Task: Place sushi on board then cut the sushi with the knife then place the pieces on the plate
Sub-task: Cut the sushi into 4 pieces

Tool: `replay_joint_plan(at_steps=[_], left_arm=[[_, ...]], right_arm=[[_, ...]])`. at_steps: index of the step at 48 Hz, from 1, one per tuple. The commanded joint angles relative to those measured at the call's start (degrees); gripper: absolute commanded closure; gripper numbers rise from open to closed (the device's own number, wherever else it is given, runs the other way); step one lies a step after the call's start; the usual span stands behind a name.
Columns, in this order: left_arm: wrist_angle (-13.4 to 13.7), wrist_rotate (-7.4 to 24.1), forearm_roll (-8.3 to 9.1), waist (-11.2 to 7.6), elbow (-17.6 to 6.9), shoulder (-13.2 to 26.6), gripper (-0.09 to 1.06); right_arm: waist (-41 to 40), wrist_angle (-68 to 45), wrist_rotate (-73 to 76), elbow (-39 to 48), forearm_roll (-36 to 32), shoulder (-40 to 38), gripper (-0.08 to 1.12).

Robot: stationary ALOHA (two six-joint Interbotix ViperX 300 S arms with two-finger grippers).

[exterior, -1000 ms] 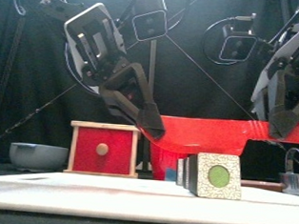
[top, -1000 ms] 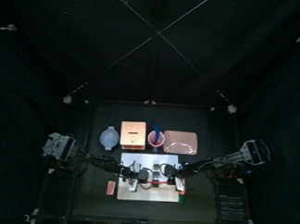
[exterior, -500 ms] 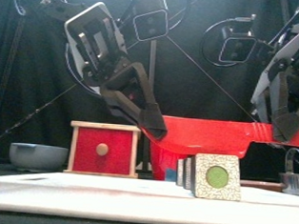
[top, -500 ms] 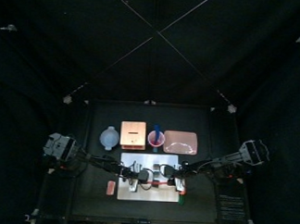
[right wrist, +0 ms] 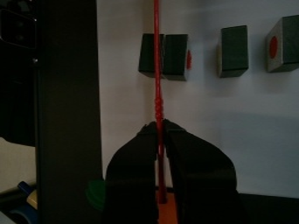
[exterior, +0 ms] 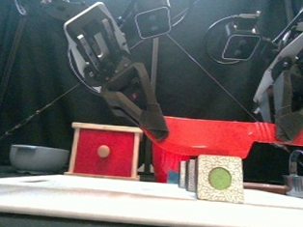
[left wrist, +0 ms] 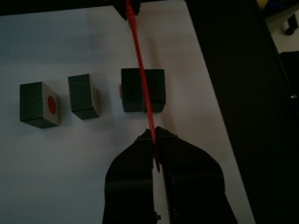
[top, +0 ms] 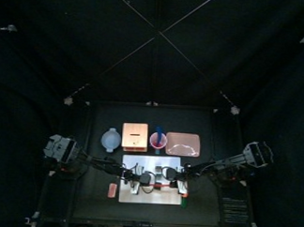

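A: Barely anything has shifted in the last half second. Both arms hang over the white board just as they did.

B: And the pincers?

A: The left pincer has its jaws pressed together on one end of the red knife. The right pincer is clamped just as tightly on the other end, so the thin blade spans between them.

B: Where's the sushi?

A: It's all on the board, at the near middle of the worktop. The blade runs across the larger sushi block, though I cannot tell whether it touches. Two cut pieces stand apart from that block in a row, with small gaps between them. From the front, the nearest piece shows a green centre.

B: And the plate?

A: The pink tray lies at the far right, behind the board, with no sushi on it. Along the same far row, a blue-grey bowl is at the left. A wooden box and a red cup stand between the bowl and the tray.
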Motion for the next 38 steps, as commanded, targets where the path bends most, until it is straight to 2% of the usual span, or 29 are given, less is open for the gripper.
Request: replay_joint_plan(at_steps=[1,8,19,32,38], left_arm=[[-0.2,0.4,1.67,0.44,-1.1,-1.7,0.64],[-0.2,0.4,2.55,0.88,-1.0,-1.8,0.64],[-0.2,0.4,2.55,0.97,-0.7,-1.6,0.64],[-0.2,0.5,2.64,2.37,-0.5,-1.1,0.64],[-0.2,0.5,3.43,2.72,-0.5,-1.0,0.64]], right_arm=[[0.0,-0.3,-0.1,-1.1,0.0,-2.4,0.78],[0.0,-0.3,-0.1,-1.0,0.4,-2.8,0.78],[0.4,-0.3,-0.1,-0.9,1.2,-2.7,0.78],[1.1,-0.5,0.0,-0.9,2.1,-2.4,0.78],[1.3,-0.5,-0.1,-0.8,2.5,-2.3,0.78]])
